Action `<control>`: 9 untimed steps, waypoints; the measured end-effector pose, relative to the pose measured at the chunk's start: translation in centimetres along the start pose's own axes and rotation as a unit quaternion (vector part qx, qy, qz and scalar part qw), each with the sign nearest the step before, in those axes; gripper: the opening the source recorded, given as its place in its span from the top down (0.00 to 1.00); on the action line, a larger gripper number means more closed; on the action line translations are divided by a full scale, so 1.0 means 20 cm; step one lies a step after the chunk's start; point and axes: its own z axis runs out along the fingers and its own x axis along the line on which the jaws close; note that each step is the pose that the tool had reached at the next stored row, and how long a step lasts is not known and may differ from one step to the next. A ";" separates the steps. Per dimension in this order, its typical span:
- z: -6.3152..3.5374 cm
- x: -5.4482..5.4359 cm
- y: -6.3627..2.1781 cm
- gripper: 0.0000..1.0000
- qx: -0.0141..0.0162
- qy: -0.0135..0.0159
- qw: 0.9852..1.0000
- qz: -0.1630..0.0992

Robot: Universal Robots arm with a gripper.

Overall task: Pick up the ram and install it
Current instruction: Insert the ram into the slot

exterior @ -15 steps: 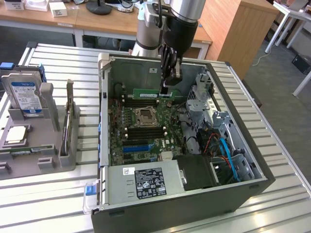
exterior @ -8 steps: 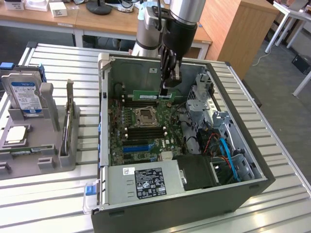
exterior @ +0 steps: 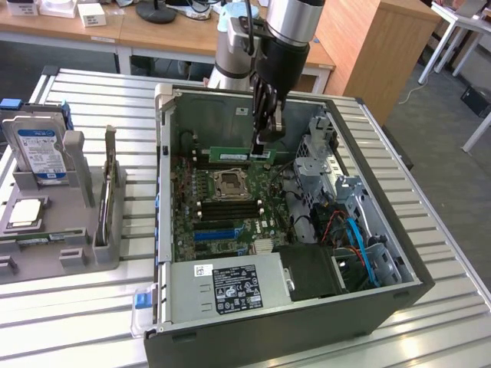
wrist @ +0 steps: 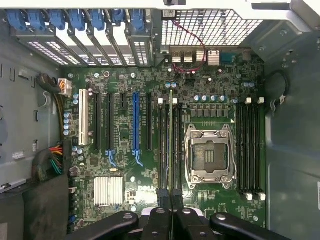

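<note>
the jaws of the gripper (exterior: 265, 142) (wrist: 171, 214) are drawn narrow and clamp the ram (exterior: 234, 156) (wrist: 171, 145) between them, gripping it near the end that lies toward the exterior view's right. the green stick stands on edge, its thin top edge toward the wrist camera. its long axis runs across the exterior view from left to right, parallel to the black memory slots (wrist: 163, 150) beneath it. it sits directly in line with that bank of slots, just beside the open cpu socket (exterior: 229, 182) (wrist: 209, 155) on the motherboard (exterior: 222, 222) (wrist: 125, 135), inside the computer case (exterior: 163, 146). a second bank of slots (wrist: 250, 150) on the socket's other side is bare.

as a judgement, the pick-up is done and the stick is lined up with its slot. whether its lower edge has entered the slot or hangs just above it cannot be told, and nothing shows the end latches closed on it, so the install reads as unfinished. outside the case, on the worktop (exterior: 84, 314), a grey holder (exterior: 77, 192) carries a hard drive (exterior: 38, 149), well apart from the work.
</note>
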 end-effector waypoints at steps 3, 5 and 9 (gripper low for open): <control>0.014 0.00 -0.001 0.88 0.000 0.000 1.000 0.000; 0.023 0.00 -0.001 0.88 0.000 0.000 1.000 0.000; 0.043 0.00 -0.002 0.88 0.000 0.000 1.000 0.000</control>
